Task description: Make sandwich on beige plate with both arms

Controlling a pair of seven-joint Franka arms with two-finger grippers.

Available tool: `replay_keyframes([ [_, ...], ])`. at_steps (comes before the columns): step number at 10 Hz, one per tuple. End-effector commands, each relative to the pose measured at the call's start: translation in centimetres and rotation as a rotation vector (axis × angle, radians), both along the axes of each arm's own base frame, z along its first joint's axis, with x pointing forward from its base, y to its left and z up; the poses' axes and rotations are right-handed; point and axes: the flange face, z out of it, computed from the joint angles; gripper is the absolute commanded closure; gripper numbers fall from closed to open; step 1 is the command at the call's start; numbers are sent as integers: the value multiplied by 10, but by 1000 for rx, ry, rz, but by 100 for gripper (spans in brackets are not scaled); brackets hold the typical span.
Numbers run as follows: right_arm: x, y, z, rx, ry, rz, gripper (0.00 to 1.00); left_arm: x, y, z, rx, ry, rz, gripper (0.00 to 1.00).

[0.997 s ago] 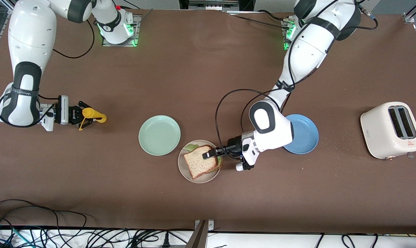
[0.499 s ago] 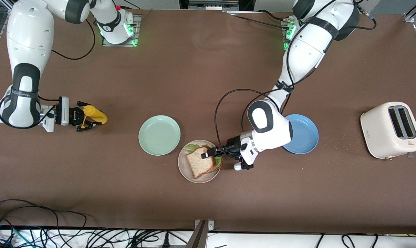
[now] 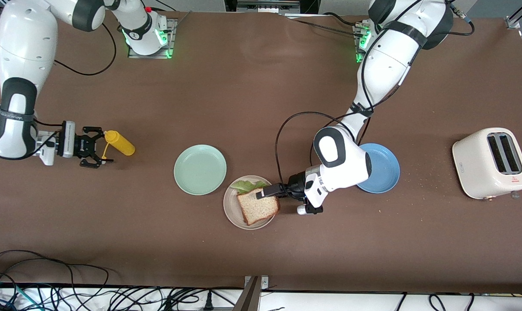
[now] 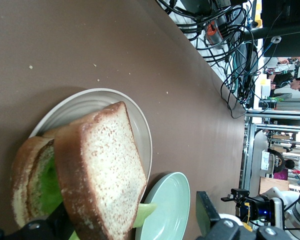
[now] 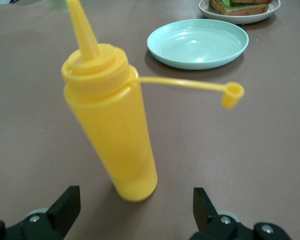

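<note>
The sandwich sits on the beige plate (image 3: 230, 211). Its top bread slice (image 3: 258, 208) lies over a green lettuce leaf (image 3: 245, 186). In the left wrist view the top slice (image 4: 102, 175) leans on the lettuce (image 4: 49, 186) and the bottom slice (image 4: 24, 175), on the plate (image 4: 85, 99). My left gripper (image 3: 266, 193) is open at the sandwich's edge toward the left arm's end, with its fingers on either side of the top slice (image 4: 130, 216). My right gripper (image 3: 95, 151) is open and empty, just short of a yellow squeeze bottle (image 3: 120, 144).
The bottle (image 5: 111, 125) stands upright with its tethered cap (image 5: 233, 95) hanging open. A mint-green plate (image 3: 200, 169) lies beside the beige plate toward the right arm's end. A blue plate (image 3: 384, 169) is partly under the left arm. A cream toaster (image 3: 490, 163) stands at the left arm's end.
The top slice was tilted in my left gripper and now lies on the sandwich, with the gripper open. My right gripper opened off the yellow bottle and drew back toward the right arm's end.
</note>
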Motion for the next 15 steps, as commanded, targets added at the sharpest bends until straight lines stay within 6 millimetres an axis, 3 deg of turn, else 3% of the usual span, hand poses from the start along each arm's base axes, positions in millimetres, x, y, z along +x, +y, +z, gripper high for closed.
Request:
replay_keyframes([
  [1, 8, -33, 18, -47, -1, 46, 0, -9, 11, 18, 46, -8, -7, 0],
  [3, 9, -74, 40, -140, 60, 23, 0, -10, 19, 25, 56, -3, 5, 0],
  [5, 24, -106, 76, -242, 81, -18, 0, -13, 25, 29, 65, 3, 3, 0],
  [9, 44, -130, 180, -390, 244, -208, 0, -22, 42, 34, 115, 4, -10, 0],
  [11, 46, -116, 226, -388, 366, -300, 0, -28, 73, 39, 189, 17, -19, 0],
  [13, 55, -83, 273, -408, 500, -425, 0, -28, 114, 42, 248, 56, -18, 0],
  [14, 61, -61, 296, -435, 567, -489, 0, -23, 146, 46, 299, 65, -64, 0],
  [15, 63, -46, 307, -453, 650, -555, 0, -21, 175, 55, 359, 99, -133, 0],
])
